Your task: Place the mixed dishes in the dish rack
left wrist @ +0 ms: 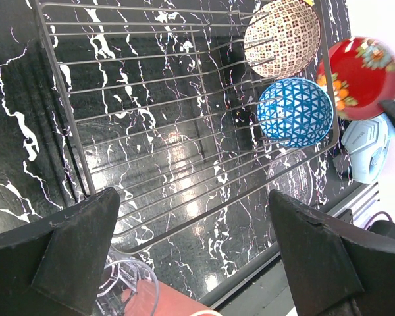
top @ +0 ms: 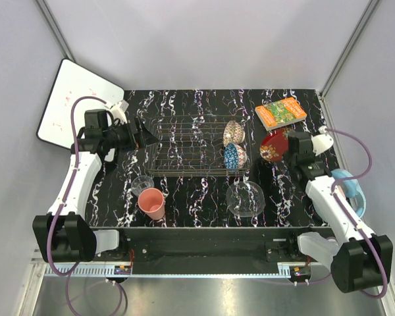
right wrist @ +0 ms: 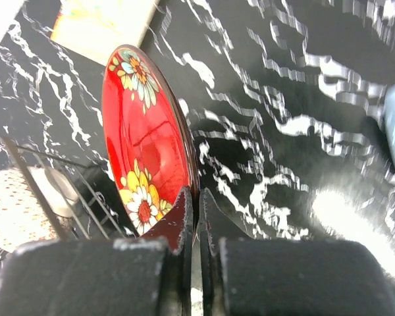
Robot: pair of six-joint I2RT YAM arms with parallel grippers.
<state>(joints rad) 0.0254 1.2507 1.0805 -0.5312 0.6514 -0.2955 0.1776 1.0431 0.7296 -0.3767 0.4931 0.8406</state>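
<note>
Hovering at the nine o'clock end of the dish rack [top: 187, 146], the left tool [top: 147, 138] stands wide, holding nothing. At six o'clock from it, the small clear glass [top: 143, 184] and pink plastic cup [top: 152, 203] stand just beside each other on the bench [top: 184, 99]. At the rack's three o'clock end, the tan-red patterned bowl [top: 232, 131] and blue patterned bowl [top: 235, 156] sit on edge between the wires. The clear glass plate [top: 245, 199] lies at six o'clock from them. Just past the rack at three o'clock, the right tool [right wrist: 197, 201] pinches the rim of the red flower-rimmed dish [right wrist: 145, 141], held on edge.
</note>
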